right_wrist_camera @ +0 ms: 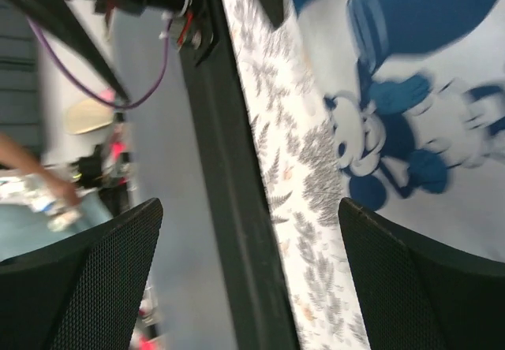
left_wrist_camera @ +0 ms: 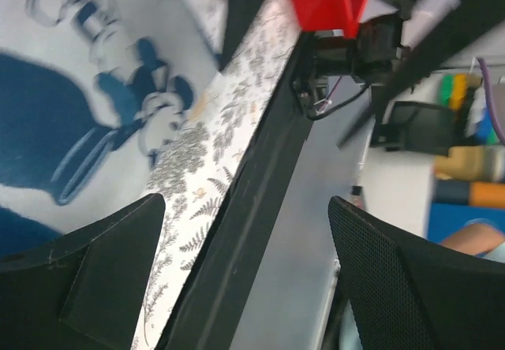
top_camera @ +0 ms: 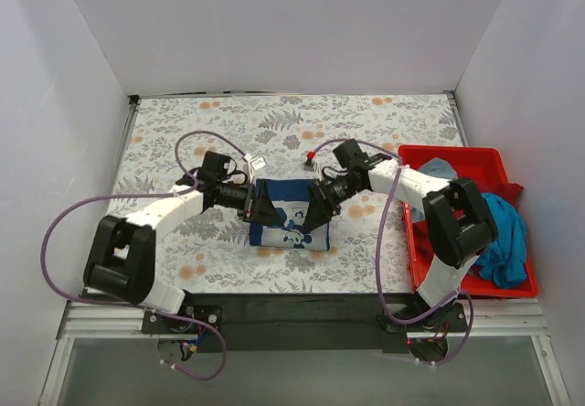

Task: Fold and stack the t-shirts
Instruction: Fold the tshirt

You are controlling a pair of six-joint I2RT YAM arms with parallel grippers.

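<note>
Shirt in navy (top_camera: 291,219), folded to a small rectangle with its white print up, lies on the table cover (top_camera: 274,122) directly between the two pincers. The left pincer (top_camera: 267,211) sits over the shirt's left edge and the right pincer (top_camera: 320,207) over its right edge, their tips pointing toward each other. Neither touches the cloth.

In the left wrist view the left pincer (left_wrist_camera: 246,204) is spread wide with nothing between its fingers, and the print (left_wrist_camera: 150,106) shows beyond its left finger. In the right wrist view the right pincer (right_wrist_camera: 251,208) is likewise spread wide and bare, with the print (right_wrist_camera: 379,137) beyond its right finger.

The left arm (top_camera: 164,209) has its elbow low at the near left, and its forearm runs right to a level wrist. The right arm (top_camera: 411,186) bends at a raised elbow over the bin (top_camera: 457,154), and its forearm slopes left and down to the shirt.

Well to the right of the right pincer, the bin holds a teal shirt (top_camera: 507,237) heaped at its right side and a pale shirt (top_camera: 437,168) at its far end.
</note>
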